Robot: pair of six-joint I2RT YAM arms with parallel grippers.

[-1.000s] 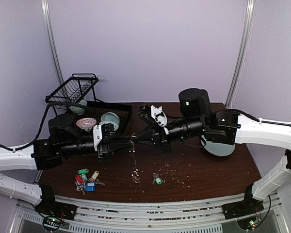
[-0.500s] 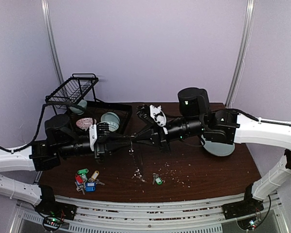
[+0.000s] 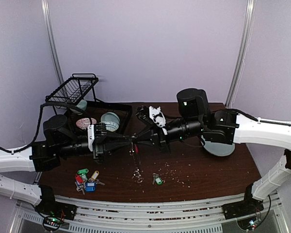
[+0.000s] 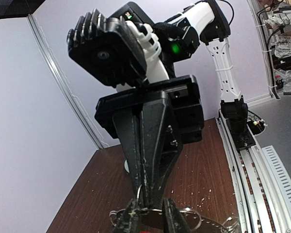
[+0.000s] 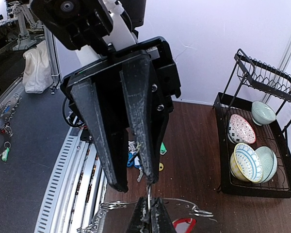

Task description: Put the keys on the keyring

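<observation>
**A:** Start big. What's the layout?

**B:** A dark wood-grain surface point(image 3: 208, 170) flecked with pale crumbs. The two arms reach inward and meet nose to nose above its middle, lifted clear of it.

**A:** And the keyring?

**B:** The keyring point(image 5: 194, 211) is up there between them. It is a small grey metal loop with thin chains and small rings that dangle below the fingers. The right fingers point(image 5: 157, 221) are pressed together on a wire at its rim. The left fingers point(image 4: 130, 221) stand a narrow gap apart and look clamped on the rim from the opposite side.

**A:** Where are the keys?

**B:** Down on the surface, well below the loop. The main cluster of keys point(image 3: 86, 179) has small silver blades with smooth green, red, blue and tan plastic tags. It lies near the front edge on the left arm's side, so that arm is nearer. A lone green-tagged key point(image 3: 157, 180) lies nearer the middle, slightly toward the right arm.

**A:** Anything on the loop?

**B:** A red tag point(image 5: 184, 225) sits by the rim. Whether it is threaded on, I can't tell.
</observation>
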